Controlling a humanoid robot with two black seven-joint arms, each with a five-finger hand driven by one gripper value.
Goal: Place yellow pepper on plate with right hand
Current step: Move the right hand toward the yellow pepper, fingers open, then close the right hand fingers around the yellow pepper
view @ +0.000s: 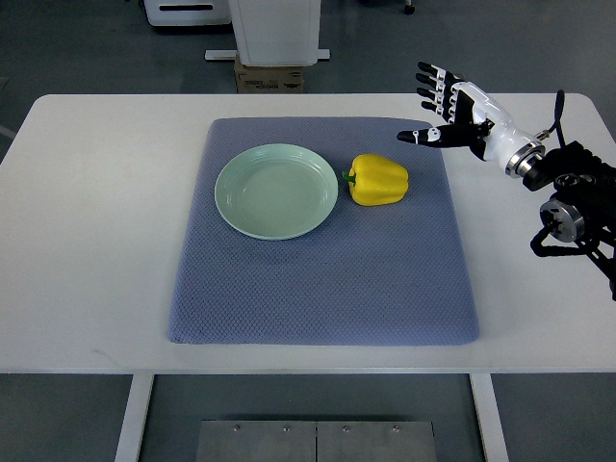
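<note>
A yellow pepper lies on its side on the blue-grey mat, its green stem pointing left toward the plate. The pale green plate sits empty just left of the pepper, nearly touching it. My right hand hovers above the mat's far right corner, up and to the right of the pepper, with its fingers spread and holding nothing. Its arm comes in from the right edge. The left arm is out of the picture.
The white table carries the mat in its middle. Beyond the far edge stand a white pedestal and a cardboard box on the floor.
</note>
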